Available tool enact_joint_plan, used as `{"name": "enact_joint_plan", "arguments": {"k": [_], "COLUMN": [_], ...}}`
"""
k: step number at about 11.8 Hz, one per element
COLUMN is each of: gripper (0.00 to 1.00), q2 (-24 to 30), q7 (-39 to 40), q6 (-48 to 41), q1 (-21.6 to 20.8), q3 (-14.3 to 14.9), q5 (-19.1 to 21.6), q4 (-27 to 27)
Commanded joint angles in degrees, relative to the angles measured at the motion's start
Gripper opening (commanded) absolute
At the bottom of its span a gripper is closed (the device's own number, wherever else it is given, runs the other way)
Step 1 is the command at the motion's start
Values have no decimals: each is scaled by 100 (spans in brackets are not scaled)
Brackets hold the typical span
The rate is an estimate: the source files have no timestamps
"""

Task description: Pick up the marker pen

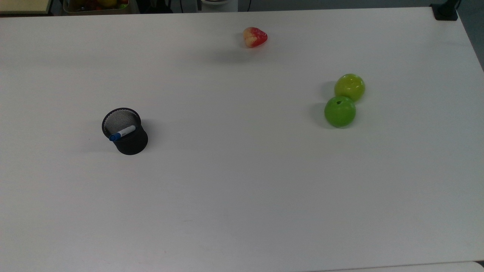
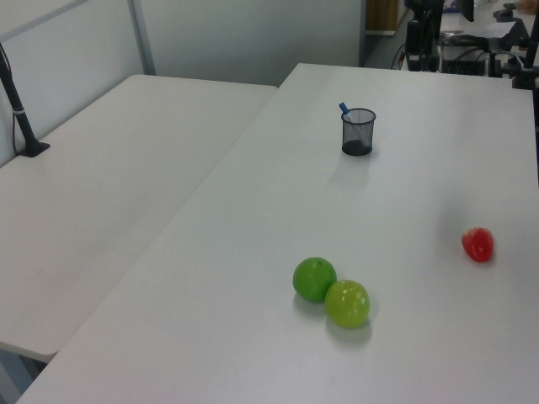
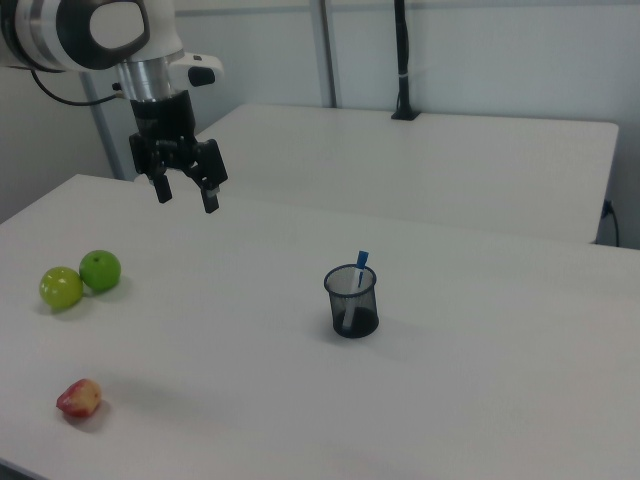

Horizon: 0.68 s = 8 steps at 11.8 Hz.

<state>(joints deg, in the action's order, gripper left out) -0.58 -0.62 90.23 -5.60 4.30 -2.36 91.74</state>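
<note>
The marker pen (image 1: 123, 133) is sitting untouched inside the black mesh pen cup (image 1: 128, 141), which is standing upright on the white table (image 1: 242, 189) toward the top view's left; the pen is leaning against the cup's rim with its blue cap poking out above it, a detail that is also showing in the left view (image 2: 344, 108) and the right view (image 3: 361, 262). The gripper (image 3: 186, 195) is hanging in the air well apart from the cup, toward the right view's upper left, with its two fingers spread and nothing between them, pointing down at the table. Judging from this layout, the task is sitting at its very start: no approach to the cup is showing, no contact is being made, and the whole job is waiting, namely travelling across to the cup, lining up over the exposed blue cap, coming down around it, closing, and lifting the pen clear of the mesh. Two green apples (image 1: 340, 111) are resting touching one another toward the top view's right, and a red and yellow fruit (image 1: 254, 36) is lying near the table's far edge in the top view; all three are lying well away from the cup and, in my judgement, are posing no obstacle to the reach
</note>
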Motion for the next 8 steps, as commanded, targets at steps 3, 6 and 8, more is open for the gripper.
{"name": "enact_joint_plan", "arguments": {"k": [3,6,8], "gripper": [100,100,100], "q2": [32,-29,-29], "q7": [-96,-87,-43], "q6": [82,118,109], "q1": [24,24,33], "q3": [-52,-52,-52], "q5": [-45,-36,-36], "q4": [63,54,54]}}
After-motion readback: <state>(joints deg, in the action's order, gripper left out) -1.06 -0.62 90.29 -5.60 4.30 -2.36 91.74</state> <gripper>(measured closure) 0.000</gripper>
